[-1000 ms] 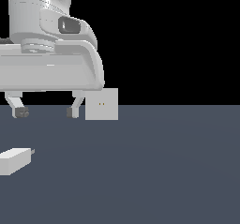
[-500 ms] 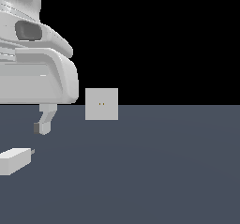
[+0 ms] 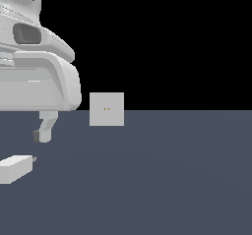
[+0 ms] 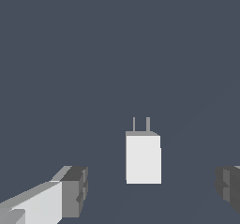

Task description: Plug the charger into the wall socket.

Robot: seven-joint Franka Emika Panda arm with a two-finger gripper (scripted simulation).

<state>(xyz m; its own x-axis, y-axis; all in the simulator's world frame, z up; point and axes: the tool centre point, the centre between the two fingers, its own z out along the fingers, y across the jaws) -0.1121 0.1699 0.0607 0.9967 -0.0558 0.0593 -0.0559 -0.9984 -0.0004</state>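
Note:
The charger (image 3: 15,168), a small off-white block with short thin prongs, lies flat on the dark floor at the exterior view's left edge. In the wrist view the charger (image 4: 143,158) lies between my two fingers, prongs pointing away. The wall socket (image 3: 106,109), a light-grey upright square plate with two tiny orange slots, stands further back. My gripper (image 4: 152,190) is open and empty, hovering above the charger without touching it. In the exterior view only one finger (image 3: 43,131) shows, above and behind the charger; the other is out of frame.
The large white gripper body (image 3: 34,76) fills the exterior view's upper left. The dark grey floor (image 3: 162,180) stretches to the exterior view's right, with black background behind it.
My gripper has moved toward the exterior view's left and lower, nearer the charger; one finger has left the frame. The charger and socket have not moved.

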